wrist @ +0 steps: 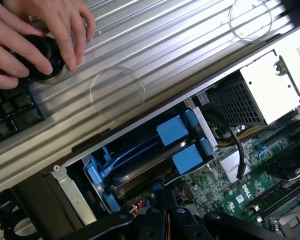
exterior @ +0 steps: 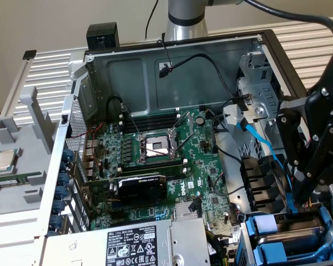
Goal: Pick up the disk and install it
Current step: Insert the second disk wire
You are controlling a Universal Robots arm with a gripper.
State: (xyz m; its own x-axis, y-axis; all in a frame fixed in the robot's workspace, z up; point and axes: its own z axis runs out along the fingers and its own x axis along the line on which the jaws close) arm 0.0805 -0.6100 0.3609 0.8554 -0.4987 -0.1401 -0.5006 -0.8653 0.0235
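Note:
The disk [wrist: 140, 167] lies flat in the drive bay at the case's corner, its dark body framed by the blue carrier with two blue tabs [wrist: 172, 130]. In the exterior view the disk [exterior: 299, 228] sits low at the right, blue plastic around it. My black gripper [exterior: 301, 199] hangs just above that bay, and in the wrist view the gripper [wrist: 159, 197] stands at the bay's edge, shut, with nothing between its fingers. Whether the tips touch the carrier I cannot tell.
The open computer case [exterior: 183, 52] holds the motherboard [exterior: 172, 166] with an empty processor socket [exterior: 155, 147], a silver box with a warning label [exterior: 139, 244] and blue cables [exterior: 261, 138]. A processor chip [exterior: 4, 160] rests outside at the exterior view's left. A person's hands [wrist: 35, 30] grip a black knob.

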